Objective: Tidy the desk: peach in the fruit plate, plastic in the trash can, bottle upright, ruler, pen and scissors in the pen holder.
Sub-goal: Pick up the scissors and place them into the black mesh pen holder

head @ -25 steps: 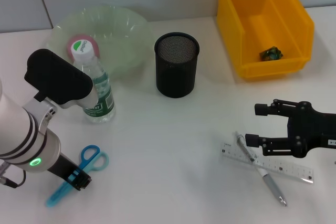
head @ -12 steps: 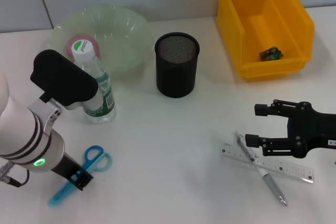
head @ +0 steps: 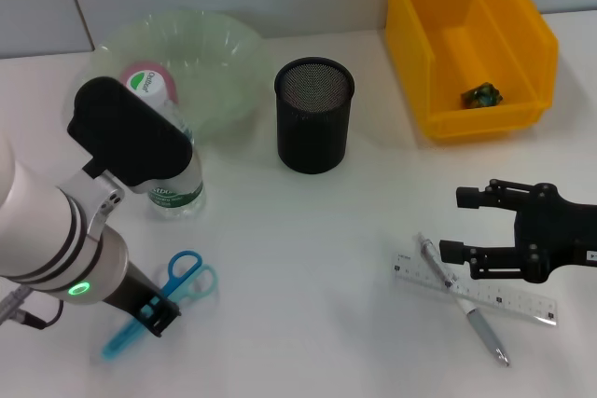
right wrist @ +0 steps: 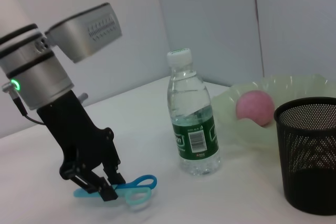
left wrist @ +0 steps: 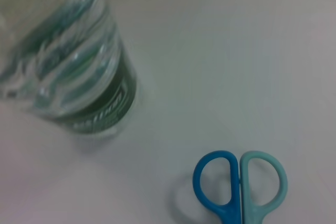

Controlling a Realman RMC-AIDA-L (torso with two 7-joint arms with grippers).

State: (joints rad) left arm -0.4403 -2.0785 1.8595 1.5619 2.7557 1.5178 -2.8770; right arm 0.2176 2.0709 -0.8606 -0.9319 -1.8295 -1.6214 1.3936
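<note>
Left gripper (head: 157, 312) clamped on the blue scissors (head: 168, 298) at the near left of the table (head: 308, 258).

The scissors' handle loops point toward the upright bottle (head: 168, 151) just beyond, with the peach (head: 131, 76) in the fruit plate (head: 210, 67) behind. The black pen holder (head: 314, 114) stands mid-table. At near right, the right gripper (head: 459, 224) hangs with jaws spread beside the crossed pen (head: 462, 300) and ruler (head: 476, 291).
</note>
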